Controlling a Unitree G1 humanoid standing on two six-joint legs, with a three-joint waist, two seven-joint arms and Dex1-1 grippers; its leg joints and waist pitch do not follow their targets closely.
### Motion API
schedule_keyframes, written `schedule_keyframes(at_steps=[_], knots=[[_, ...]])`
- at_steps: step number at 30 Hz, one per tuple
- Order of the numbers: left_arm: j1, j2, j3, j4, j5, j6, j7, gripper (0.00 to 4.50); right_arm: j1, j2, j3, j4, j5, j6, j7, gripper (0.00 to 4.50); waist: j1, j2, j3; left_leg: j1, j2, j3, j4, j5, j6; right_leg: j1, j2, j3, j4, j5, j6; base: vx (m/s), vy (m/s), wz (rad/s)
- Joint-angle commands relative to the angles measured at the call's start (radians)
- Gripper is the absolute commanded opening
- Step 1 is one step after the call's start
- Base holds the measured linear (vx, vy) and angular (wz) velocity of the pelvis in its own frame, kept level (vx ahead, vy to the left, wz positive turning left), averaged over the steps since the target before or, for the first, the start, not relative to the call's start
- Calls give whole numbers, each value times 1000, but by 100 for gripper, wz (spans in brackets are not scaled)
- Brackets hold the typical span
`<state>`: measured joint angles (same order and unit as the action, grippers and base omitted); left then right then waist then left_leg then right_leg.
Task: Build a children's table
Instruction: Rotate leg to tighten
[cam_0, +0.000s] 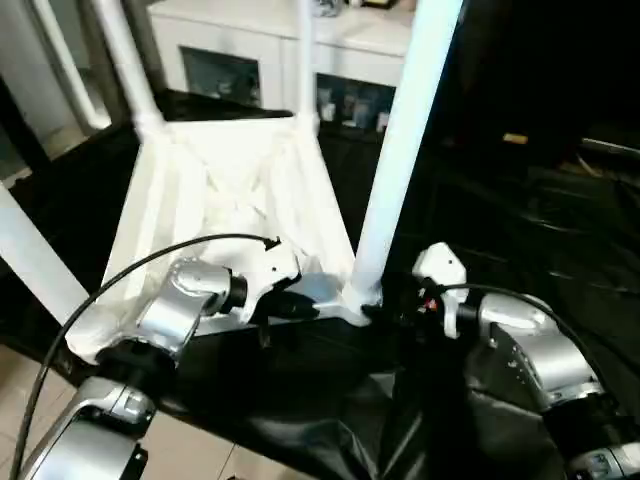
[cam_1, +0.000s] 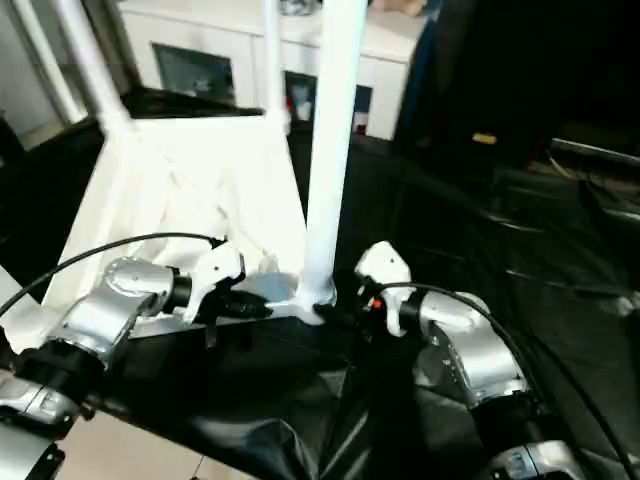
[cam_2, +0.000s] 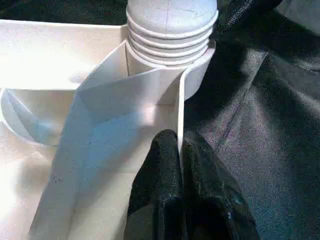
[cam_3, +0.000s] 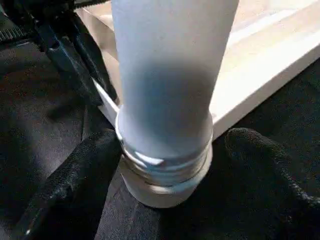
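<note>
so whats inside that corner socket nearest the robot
A white leg stands screwed into the socket, threads showing above its rim. The leg's lower end inside is hidden. The right hand straddles it, open.

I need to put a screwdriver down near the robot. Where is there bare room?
Free: the black sheet right of the near leg, beyond the right pincer. Crowded: the tabletop's near corner, where the left pincer pinches the rim and the right pincer's fingers stand around the leg's base.
</note>
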<state>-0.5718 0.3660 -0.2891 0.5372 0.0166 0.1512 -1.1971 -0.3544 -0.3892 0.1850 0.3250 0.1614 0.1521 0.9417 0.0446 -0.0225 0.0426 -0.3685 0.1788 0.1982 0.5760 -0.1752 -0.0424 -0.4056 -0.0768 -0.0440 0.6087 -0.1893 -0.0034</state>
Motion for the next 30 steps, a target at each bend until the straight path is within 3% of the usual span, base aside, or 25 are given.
schedule_keyframes(at_steps=[1,7,8,16,26,30], knots=[[31,-22,1,-6,-61,-1,-36,0,-10,-6,-1,-25,18,13,30,377,5,-21,-52,7,51,-22,-59,-224,59,42,-66,41,-81,-264,-197,0,0,0],[47,-22,0,-31,-57,11,-39,0,-3,2,9,-34,41,16,67,377,7,-21,-51,8,51,-22,-59,-221,58,42,-67,42,-83,-285,-189,0,0,0],[47,-22,0,-32,-56,11,-38,0,-2,3,9,-34,42,15,70,351,7,-21,-51,8,51,-21,-59,-222,57,42,-67,42,-83,-287,-189,0,0,0],[46,-16,0,-33,-48,15,-37,0,2,6,15,-15,41,11,93,284,12,-22,-51,8,50,-22,-59,-216,53,41,-68,42,-83,-292,-181,0,0,0],[49,-25,9,-16,-29,17,10,0,10,37,3,30,15,11,14,264,10,-19,-51,8,49,-21,-58,-219,49,40,-67,42,-82,-283,-187,0,0,0],[14,-78,27,49,5,18,146,0,4,105,-54,123,-3,17,-168,264,2,-21,-45,10,47,-26,-63,-271,21,37,-69,38,-96,-407,-158,0,0,0]])
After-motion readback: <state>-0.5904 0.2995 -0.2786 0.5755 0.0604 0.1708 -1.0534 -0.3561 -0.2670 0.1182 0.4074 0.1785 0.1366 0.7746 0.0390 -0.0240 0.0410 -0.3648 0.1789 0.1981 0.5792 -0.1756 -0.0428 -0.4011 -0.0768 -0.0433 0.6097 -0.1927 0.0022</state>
